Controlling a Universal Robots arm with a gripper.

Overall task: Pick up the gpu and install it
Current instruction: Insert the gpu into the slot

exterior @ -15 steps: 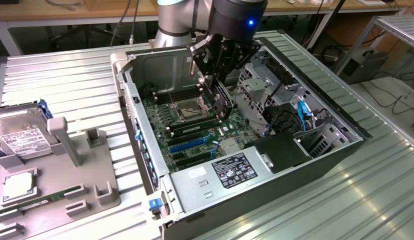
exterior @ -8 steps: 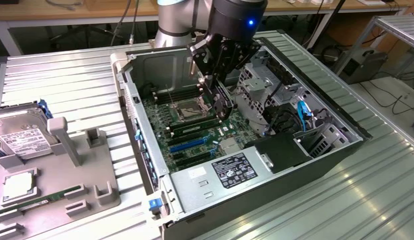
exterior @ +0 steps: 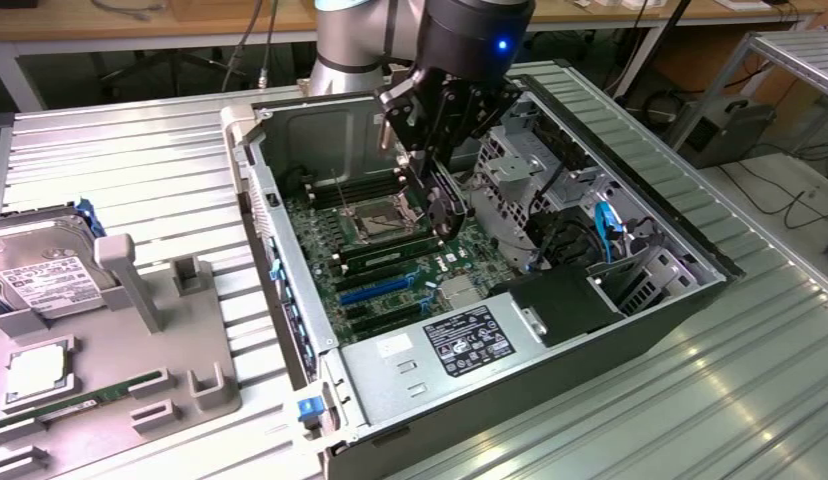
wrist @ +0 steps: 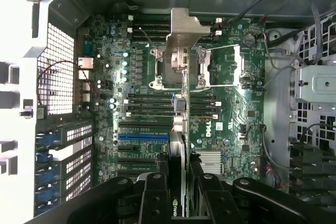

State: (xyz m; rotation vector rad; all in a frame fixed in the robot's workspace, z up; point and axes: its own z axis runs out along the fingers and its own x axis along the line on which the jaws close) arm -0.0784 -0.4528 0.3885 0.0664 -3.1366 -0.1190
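The gpu (exterior: pixel 446 205) hangs on edge over the motherboard (exterior: pixel 387 262) inside the open computer case (exterior: pixel 628 330). My gripper (exterior: pixel 438 140) is shut on the card's upper edge, and the card's lower edge stands a little above the board near the CPU socket. In the wrist view the gpu (wrist: pixel 180 129) is seen edge-on between the black fingers (wrist: pixel 157 184), its silver bracket (wrist: pixel 184 30) at the far end. It runs over the socket and memory slots, with the blue expansion slot (wrist: pixel 142 136) off to one side of it.
A power supply (exterior: pixel 448 345) and a black shroud (exterior: pixel 561 300) fill the case's near end, and a drive cage (exterior: pixel 521 165) with blue cables (exterior: pixel 604 225) stands on the exterior view's right. On the exterior view's left, a grey fixture (exterior: pixel 161 380) holds a hard drive (exterior: pixel 41 280) and a memory stick (exterior: pixel 81 400).
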